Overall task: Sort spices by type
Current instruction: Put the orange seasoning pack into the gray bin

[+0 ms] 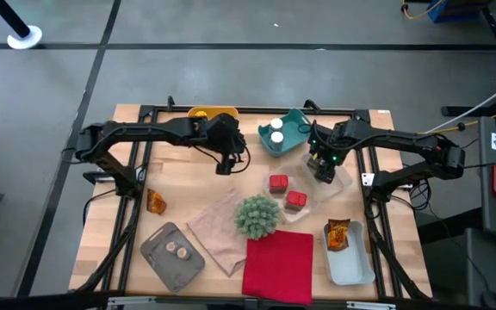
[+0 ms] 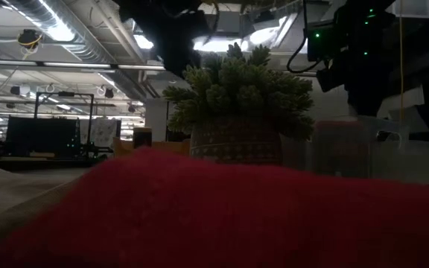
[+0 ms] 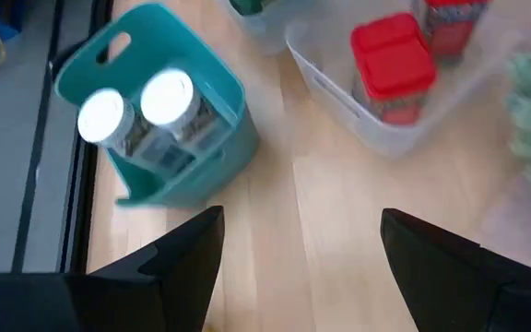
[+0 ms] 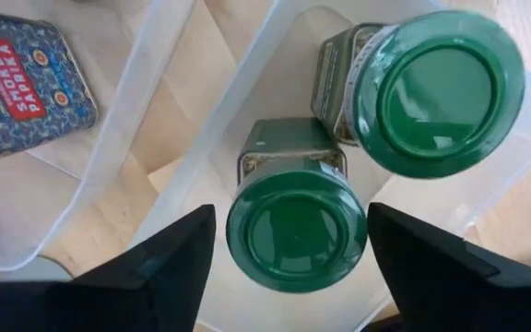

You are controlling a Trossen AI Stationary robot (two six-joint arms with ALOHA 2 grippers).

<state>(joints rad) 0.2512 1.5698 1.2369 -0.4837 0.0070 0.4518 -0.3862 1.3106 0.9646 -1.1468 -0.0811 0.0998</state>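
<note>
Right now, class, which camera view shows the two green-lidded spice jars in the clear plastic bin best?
The right wrist view: both green-lidded jars fill the picture from above, upright in the clear bin, one of them between the right gripper's open fingers. In the high view that gripper hides them. The left wrist and low views do not show them clearly.

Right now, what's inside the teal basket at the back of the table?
The teal basket holds two white-capped clear jars, upright and side by side. Their contents show only as a dark blur through the glass; the basket floor beneath them is hidden.
</note>
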